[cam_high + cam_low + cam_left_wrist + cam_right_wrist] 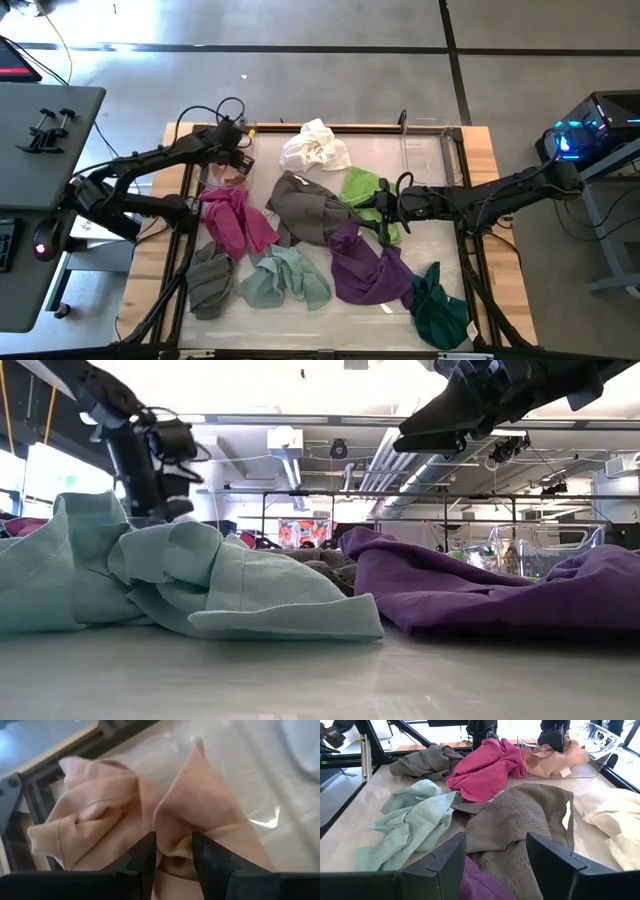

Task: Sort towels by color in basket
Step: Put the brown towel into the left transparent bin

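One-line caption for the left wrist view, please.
Left claw pinching a fold of the pale pink towel lying in a clear bin.

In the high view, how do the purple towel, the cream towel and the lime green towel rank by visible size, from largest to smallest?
1. purple towel, clearly the largest.
2. cream towel.
3. lime green towel, though the right gripper covers part of it, so places two and three are uncertain.
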{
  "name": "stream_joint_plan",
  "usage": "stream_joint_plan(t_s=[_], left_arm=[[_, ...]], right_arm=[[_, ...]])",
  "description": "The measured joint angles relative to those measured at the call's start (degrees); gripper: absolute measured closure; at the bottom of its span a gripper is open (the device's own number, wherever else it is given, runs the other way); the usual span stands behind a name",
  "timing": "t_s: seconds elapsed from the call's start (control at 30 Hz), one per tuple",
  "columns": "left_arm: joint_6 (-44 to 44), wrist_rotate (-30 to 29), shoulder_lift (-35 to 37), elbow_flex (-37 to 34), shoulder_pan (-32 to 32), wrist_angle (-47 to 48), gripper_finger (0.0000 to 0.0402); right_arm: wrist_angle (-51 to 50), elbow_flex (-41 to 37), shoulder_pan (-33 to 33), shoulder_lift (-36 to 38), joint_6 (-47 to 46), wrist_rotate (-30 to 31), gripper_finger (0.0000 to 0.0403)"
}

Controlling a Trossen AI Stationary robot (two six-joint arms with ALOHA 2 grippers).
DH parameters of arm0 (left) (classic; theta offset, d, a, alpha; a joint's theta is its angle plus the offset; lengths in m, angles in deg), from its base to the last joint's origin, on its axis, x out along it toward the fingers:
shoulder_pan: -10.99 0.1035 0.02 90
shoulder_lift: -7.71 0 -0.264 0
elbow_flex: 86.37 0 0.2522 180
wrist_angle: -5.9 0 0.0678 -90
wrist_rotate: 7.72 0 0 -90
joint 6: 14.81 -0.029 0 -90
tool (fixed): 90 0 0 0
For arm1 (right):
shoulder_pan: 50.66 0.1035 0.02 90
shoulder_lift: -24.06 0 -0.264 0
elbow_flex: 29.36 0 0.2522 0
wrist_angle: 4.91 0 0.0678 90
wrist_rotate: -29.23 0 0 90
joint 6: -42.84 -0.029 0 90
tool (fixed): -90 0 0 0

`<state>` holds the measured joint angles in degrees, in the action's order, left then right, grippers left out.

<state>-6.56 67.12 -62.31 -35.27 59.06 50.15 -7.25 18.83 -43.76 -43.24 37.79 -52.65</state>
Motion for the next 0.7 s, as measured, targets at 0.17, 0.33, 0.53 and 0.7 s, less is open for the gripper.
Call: stream_joint_plan(t_s=[0.17,0.33,0.53,0.7], left_arm=[[-1.3,0.0,0.0,-2.1,2.3,-1.6,0.0294],[-1.1,0.3,0.0,-2.1,2.9,-1.8,0.0288],[0.2,5.7,0.0,-0.9,2.9,-1.0,0.0244],[1.6,5.8,0.0,3.2,2.9,2.6,0.0208]], right_arm=[[0.0,0.0,-0.2,0.0,0.0,0.0,0.0199],[-0.1,0.0,-0.2,0.0,0.0,0.2,0.0199],[-0.9,0.0,-0.2,0.0,0.0,0.2,0.0199],[-1.1,0.0,-0.2,0.0,0.0,0.2,0.0199]])
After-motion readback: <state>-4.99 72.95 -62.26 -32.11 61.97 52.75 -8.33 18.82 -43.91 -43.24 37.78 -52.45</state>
